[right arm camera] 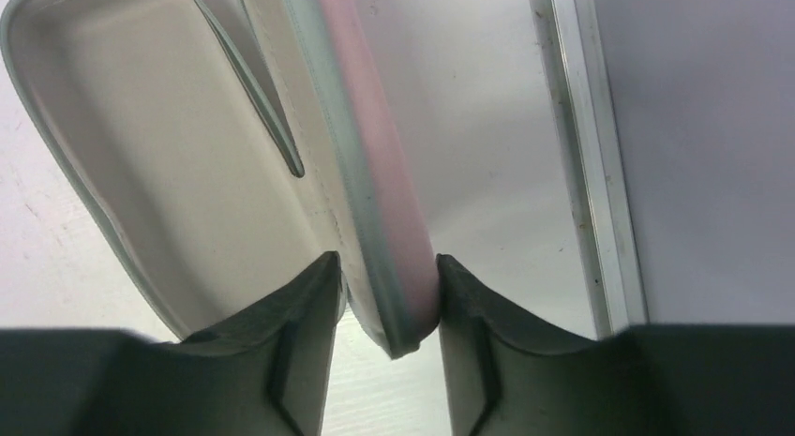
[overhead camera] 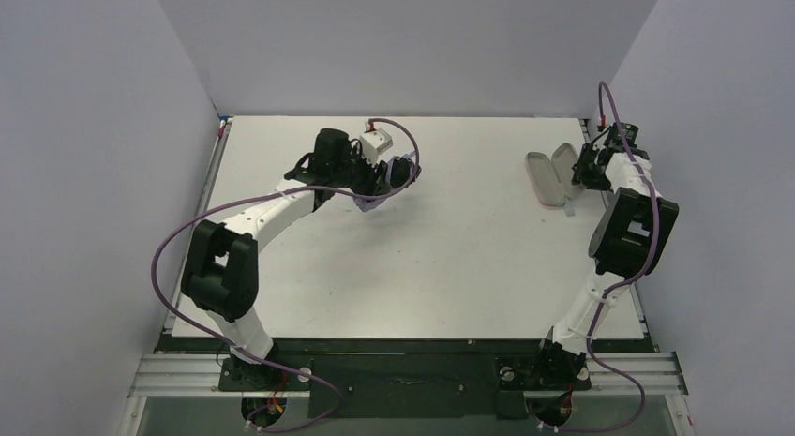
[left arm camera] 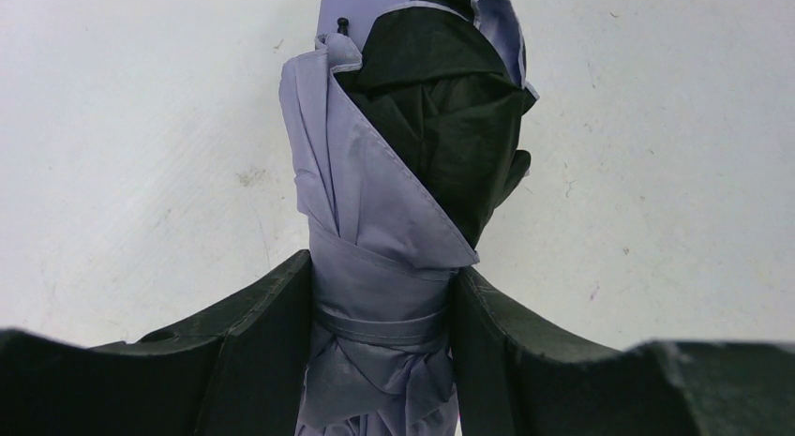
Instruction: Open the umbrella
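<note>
Umbrella (left arm camera: 375, 267) first: it is folded, its lavender cloth wrapped around by the strap (left arm camera: 380, 325), with black lining showing at the loose end. The left gripper (left arm camera: 380, 361) has its jaws pressed against the bundle on both sides at the strap. From above, that arm carries it over the far middle of the surface (overhead camera: 450, 267), seemingly lifted clear, which I take as readying it where there is room for the canopy to spread. Nothing is open yet; the strap looks to be the first obstacle.

Over at the far right edge, the right gripper (right arm camera: 386, 305) has its jaws closed narrowly on one shell of the oval hinged case (right arm camera: 169, 127), which stands open with its pale inside bare. Probably this keeps the case steady and out of the way.

White and faintly scuffed, the surface is edged by a metal rail (right arm camera: 586, 155) and enclosed by plain grey walls (overhead camera: 94, 127).
</note>
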Action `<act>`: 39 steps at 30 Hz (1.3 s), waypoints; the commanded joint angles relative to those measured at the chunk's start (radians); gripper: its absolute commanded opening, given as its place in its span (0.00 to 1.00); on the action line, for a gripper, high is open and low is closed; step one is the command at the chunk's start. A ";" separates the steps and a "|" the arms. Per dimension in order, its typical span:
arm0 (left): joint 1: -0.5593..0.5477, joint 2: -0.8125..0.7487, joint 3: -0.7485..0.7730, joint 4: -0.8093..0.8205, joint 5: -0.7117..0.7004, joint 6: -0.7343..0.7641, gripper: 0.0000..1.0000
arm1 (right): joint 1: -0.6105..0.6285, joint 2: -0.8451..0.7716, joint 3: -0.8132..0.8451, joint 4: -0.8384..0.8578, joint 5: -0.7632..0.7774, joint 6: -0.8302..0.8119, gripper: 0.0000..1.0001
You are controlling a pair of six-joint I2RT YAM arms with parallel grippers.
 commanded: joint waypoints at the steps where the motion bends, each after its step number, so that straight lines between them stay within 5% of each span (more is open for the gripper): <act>1: 0.037 -0.094 -0.008 0.015 0.101 -0.043 0.00 | 0.001 -0.011 0.068 -0.018 0.018 -0.001 0.49; 5: 0.048 -0.132 -0.035 0.023 0.167 -0.049 0.00 | 0.008 -0.084 0.055 -0.029 -0.066 -0.009 0.67; 12: 0.051 -0.212 -0.091 0.041 0.213 0.009 0.00 | 0.060 -0.263 -0.024 -0.022 -0.171 -0.078 0.70; 21: 0.029 -0.440 -0.275 0.141 0.105 0.402 0.00 | 0.245 -0.586 -0.142 0.027 -0.201 -0.219 0.71; 26: -0.011 -0.585 -0.402 0.244 0.049 0.695 0.00 | 0.332 -0.660 -0.110 -0.073 -0.407 -0.202 0.75; 32: -0.055 -0.666 -0.441 0.226 0.050 0.899 0.00 | 0.579 -0.751 -0.132 -0.267 -0.432 -0.479 0.75; 39: -0.128 -0.721 -0.460 0.156 0.050 1.021 0.00 | 0.911 -0.972 -0.412 0.003 -0.249 -0.694 0.75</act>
